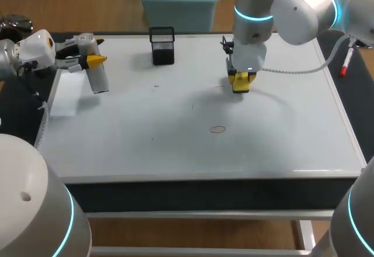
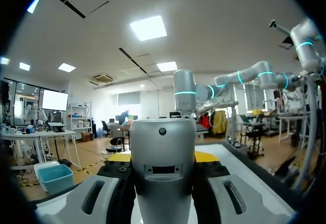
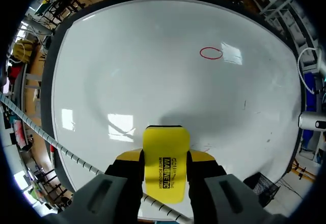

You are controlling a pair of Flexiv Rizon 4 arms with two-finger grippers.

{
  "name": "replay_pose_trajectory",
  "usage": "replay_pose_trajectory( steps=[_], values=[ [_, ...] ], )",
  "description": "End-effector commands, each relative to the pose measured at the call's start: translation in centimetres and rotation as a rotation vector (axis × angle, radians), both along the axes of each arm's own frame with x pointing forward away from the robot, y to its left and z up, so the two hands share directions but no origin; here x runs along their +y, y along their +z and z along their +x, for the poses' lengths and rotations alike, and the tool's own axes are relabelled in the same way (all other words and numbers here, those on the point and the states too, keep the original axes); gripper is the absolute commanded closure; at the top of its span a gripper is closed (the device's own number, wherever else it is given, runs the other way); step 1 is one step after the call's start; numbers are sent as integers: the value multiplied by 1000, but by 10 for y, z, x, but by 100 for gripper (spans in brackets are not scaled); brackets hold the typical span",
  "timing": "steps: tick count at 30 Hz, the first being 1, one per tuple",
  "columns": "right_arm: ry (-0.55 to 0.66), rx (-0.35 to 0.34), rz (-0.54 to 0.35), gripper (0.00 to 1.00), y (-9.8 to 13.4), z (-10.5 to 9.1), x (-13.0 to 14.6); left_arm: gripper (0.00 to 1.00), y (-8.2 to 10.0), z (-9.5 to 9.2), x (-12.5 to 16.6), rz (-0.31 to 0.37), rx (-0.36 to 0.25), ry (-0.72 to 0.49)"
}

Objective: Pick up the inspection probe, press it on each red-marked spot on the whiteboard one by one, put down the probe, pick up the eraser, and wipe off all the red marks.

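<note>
The whiteboard (image 1: 175, 146) covers the table top. One red oval mark (image 1: 217, 129) sits near its middle, and the right wrist view shows this red oval (image 3: 211, 53) well ahead of the fingers. My right gripper (image 1: 241, 80) is shut on the yellow eraser (image 1: 240, 85), which is held above the board at the back right. In the right wrist view the eraser (image 3: 165, 142) is clamped in that gripper (image 3: 165, 159). My left gripper (image 1: 92, 62) hovers over the board's far left corner, shut on the silver probe (image 1: 99, 80). The probe (image 2: 163, 168) fills the left gripper (image 2: 163, 159).
A black mesh holder (image 1: 162, 45) stands at the board's back edge, left of the eraser; it also shows in the right wrist view as a mesh holder (image 3: 265, 183). A red-capped marker (image 1: 346, 64) lies off the board's right edge. A few faint small marks (image 3: 244, 104) dot the board.
</note>
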State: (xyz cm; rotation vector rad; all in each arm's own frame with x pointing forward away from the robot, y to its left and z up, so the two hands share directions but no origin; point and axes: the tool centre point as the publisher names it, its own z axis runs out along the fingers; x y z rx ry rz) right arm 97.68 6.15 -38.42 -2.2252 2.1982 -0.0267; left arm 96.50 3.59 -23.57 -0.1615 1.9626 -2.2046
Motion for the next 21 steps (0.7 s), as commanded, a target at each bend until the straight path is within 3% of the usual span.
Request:
replay_pose_trajectory(
  steps=[1,8,14,21],
  values=[
    [23,-27,-3,100,24,-6,5,100,2,-1,-1,1,-2,4],
    [41,-23,41,100,25,-1,36,100,2,-1,-1,1,-2,4],
    [81,3,67,100,12,3,77,100,2,-1,-1,1,-2,4],
    [91,21,63,100,-4,9,97,100,2,-1,-1,1,-2,4]
  ],
)
